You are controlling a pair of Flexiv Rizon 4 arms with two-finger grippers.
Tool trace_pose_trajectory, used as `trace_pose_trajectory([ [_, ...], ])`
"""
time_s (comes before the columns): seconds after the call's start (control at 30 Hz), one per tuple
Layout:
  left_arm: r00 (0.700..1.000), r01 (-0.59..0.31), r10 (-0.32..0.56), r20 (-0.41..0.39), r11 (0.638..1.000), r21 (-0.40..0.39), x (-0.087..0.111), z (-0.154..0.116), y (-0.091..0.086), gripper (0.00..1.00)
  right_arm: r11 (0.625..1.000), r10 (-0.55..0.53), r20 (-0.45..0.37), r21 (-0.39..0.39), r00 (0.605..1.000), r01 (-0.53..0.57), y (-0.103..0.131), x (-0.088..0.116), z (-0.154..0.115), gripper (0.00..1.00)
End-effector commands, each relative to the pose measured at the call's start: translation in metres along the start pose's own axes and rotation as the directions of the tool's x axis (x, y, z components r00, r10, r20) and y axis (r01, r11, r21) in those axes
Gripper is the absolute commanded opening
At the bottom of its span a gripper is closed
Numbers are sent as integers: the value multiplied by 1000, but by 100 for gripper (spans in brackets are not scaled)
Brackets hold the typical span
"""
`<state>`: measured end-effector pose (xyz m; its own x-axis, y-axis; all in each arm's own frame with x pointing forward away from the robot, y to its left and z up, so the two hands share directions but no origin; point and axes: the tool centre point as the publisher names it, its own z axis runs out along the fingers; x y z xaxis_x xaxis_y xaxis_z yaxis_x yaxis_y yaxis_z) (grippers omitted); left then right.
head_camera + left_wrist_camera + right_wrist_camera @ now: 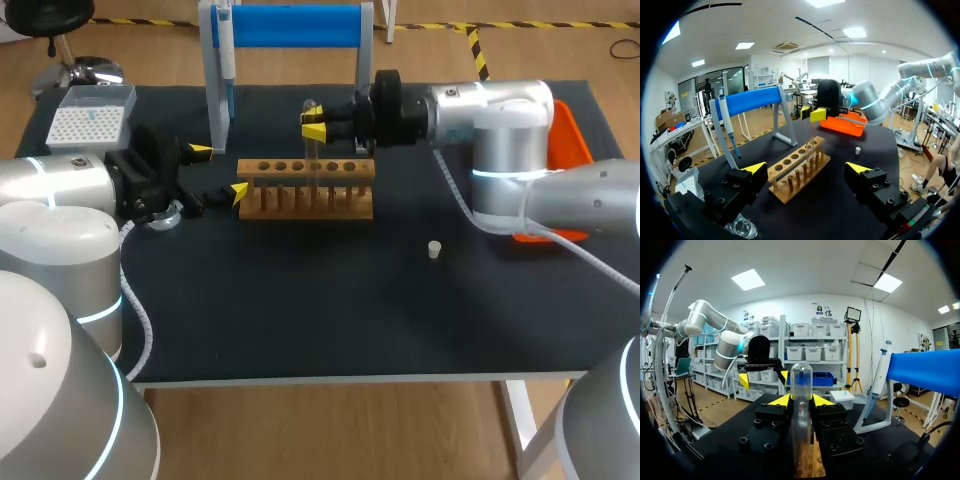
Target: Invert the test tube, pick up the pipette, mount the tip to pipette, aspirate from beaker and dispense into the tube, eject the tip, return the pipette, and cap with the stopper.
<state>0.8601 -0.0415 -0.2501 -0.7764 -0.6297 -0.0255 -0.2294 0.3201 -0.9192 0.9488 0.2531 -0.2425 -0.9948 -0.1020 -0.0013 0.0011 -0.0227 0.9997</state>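
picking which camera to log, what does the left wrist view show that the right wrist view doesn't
Only left wrist: the stopper on the table, the tray, the whole rack, and the right pincer from outside. Only right wrist: the tube plainly, rounded end up, clamped in that pincer, and the left pincer facing it. Both: the pipette hanging on its stand.

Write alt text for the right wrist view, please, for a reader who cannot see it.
The right gripper with yellow fingertips is shut on a clear glass test tube, its rounded end up. Beyond it stands the left gripper, open; beside it a slim pipette hangs on a blue-barred stand.
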Motion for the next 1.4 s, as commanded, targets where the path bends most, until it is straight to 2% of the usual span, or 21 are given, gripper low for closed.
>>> trace_pose_trajectory([
  [0.03, 1000, 0, 0, 1, 1000, -1, 0, 1, 0, 100, 1000, 0, 5, 5, 1000, 0, 5, 2, -1, 0],
  [0.9, 1000, 0, 0, 1, 1000, -1, 0, 1, 0, 100, 999, -35, 11, -22, 999, 35, 35, 9, -5, 0],
  [1.4, 1000, 0, 0, 1, 1000, -1, 0, 1, 0, 100, 997, 78, 52, 20, 996, -79, 62, 37, -16, 0],
])
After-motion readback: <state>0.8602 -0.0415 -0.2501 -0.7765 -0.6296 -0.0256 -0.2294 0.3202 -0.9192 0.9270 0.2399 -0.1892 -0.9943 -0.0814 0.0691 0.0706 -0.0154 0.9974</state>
